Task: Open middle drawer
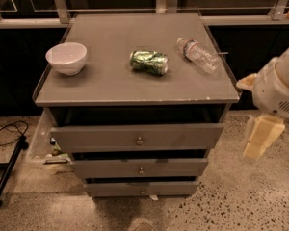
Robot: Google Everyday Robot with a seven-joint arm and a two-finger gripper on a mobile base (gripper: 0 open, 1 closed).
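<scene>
A grey cabinet (135,88) has three drawers stacked in its front. The middle drawer (111,168) has a low flat grey front with a small round metal knob (141,171) at its centre. It sits between the taller top drawer (96,137) and the bottom drawer (115,188). Dark gaps show above each front. My gripper (261,139), cream-coloured under a white arm, hangs to the right of the cabinet, level with the top drawer. It is apart from the cabinet and holds nothing that I can see.
On the cabinet top are a white bowl (66,57), a crushed green can (149,62) and a clear plastic bottle (199,55) on its side. A black cable (7,130) and a dark stand leg (7,172) lie on the speckled floor at left. Some clutter (54,153) sits by the cabinet's left side.
</scene>
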